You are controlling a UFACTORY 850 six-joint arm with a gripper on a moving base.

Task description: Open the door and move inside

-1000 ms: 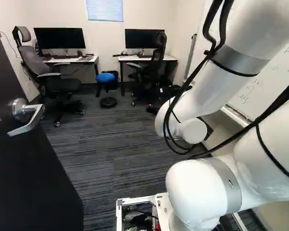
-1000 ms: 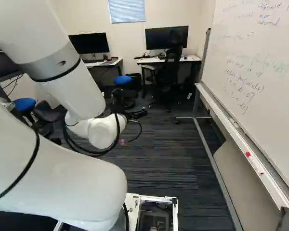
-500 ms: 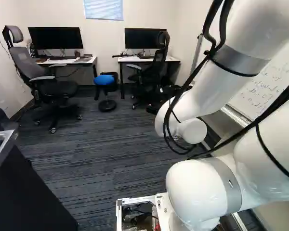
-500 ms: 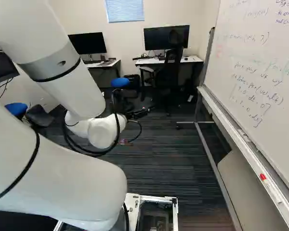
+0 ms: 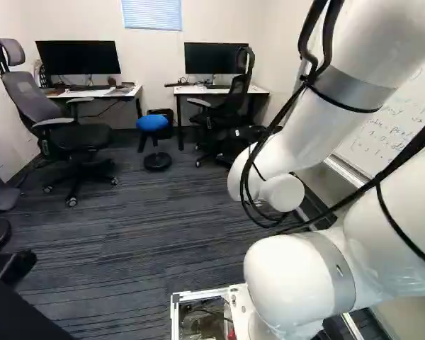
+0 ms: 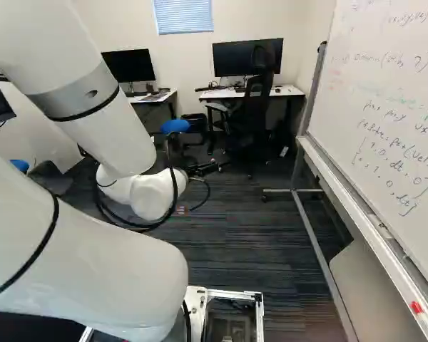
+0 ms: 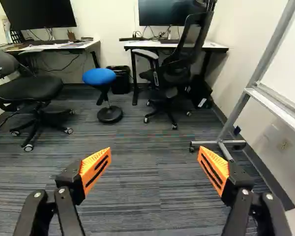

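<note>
Guessing the door (image 5: pixel 18 315) is showing as that dark slab at the left base view's lower left. Probably swinging heavy and stiff, so I'd be grabbing its handle, which isn't showing. Gripper (image 7: pixel 155 157) is sitting spread, holding nothing.

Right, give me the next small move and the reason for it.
I'd probably roll the base slightly straight ahead, keeping off the whiteboard stand on its right: no door crosses the way before the open, empty pincer, and the blue stool stands well beyond it.
</note>
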